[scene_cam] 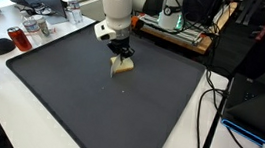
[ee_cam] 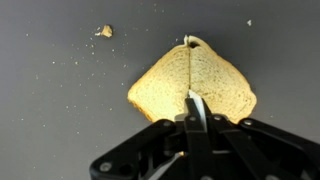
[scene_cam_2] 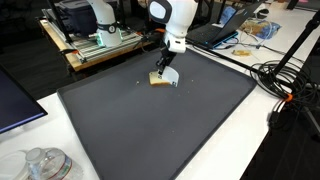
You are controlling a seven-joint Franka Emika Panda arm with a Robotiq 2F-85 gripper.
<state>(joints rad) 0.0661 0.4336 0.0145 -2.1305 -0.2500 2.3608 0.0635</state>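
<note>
A black mat covers the desk. A crumb lies on it. A red container stands beyond one mat corner; cables trail along a desk edge.

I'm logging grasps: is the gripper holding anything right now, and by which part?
The gripper is shut on a thin white plastic knife, with its blade at the middle of the bread slice.
</note>
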